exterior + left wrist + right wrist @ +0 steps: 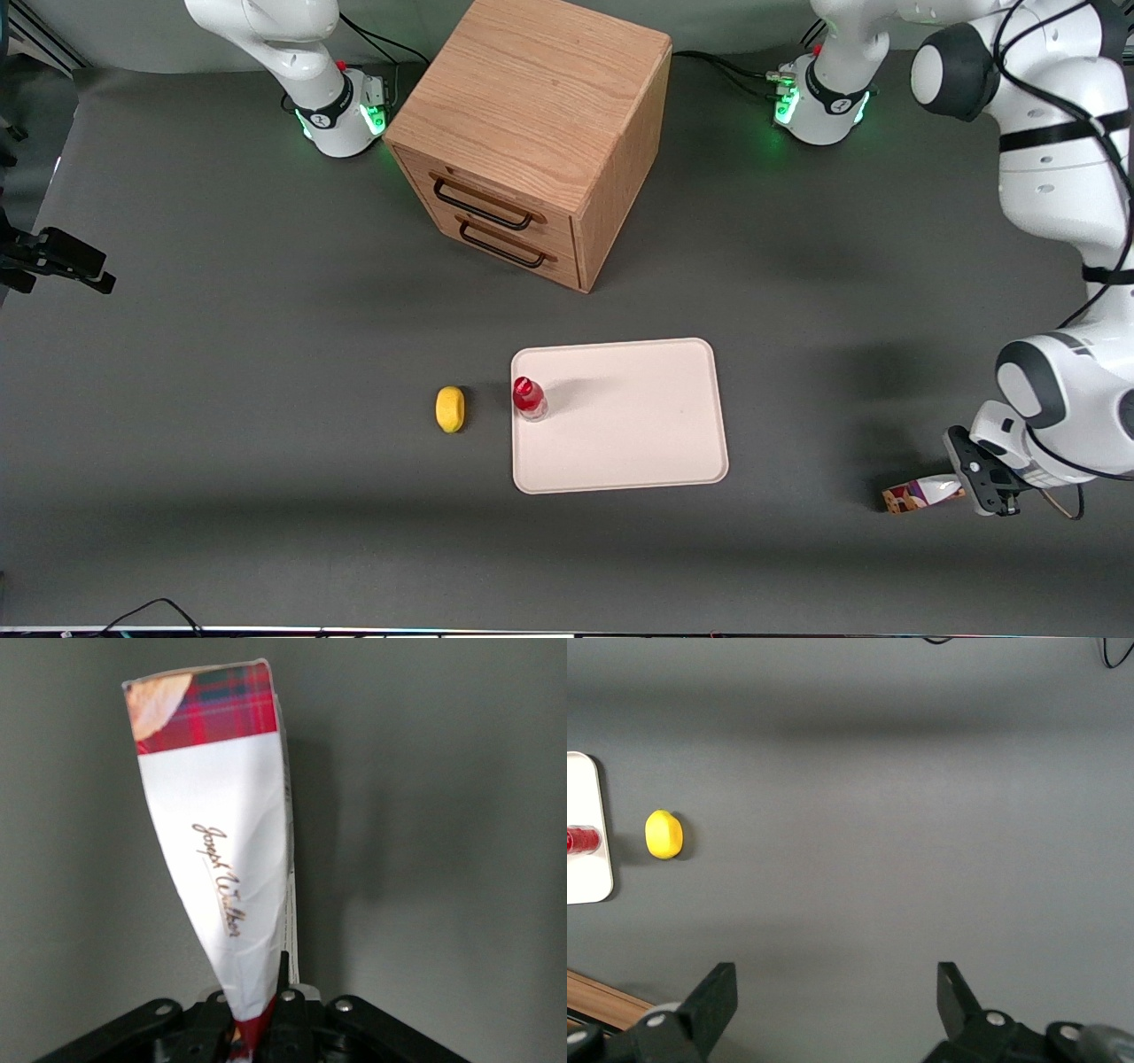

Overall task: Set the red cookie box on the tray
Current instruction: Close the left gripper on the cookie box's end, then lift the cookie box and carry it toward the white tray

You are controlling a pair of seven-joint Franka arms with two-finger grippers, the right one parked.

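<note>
A yellow lemon (450, 409) lies near a red-capped bottle (529, 398), wooden drawer cabinet (532, 133) farther back.

The red cookie box (221, 850) reads "Joseph Walker".

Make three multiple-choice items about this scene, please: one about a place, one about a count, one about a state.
1. Where is the small red-capped bottle?
A. on the tray
B. on the wooden cabinet
C. beside the red cookie box

2. How many handles does the cabinet front show?
A. one
B. two
C. four

3. What is the gripper doing?
A. open above the tray
B. shut on the lemon
C. shut on the cookie box

Key: 1 A, the bottle stands at the tray's edge; 2 B, two dark handles show; 3 C, the wrist view shows the box pinched between the fingers.
</note>
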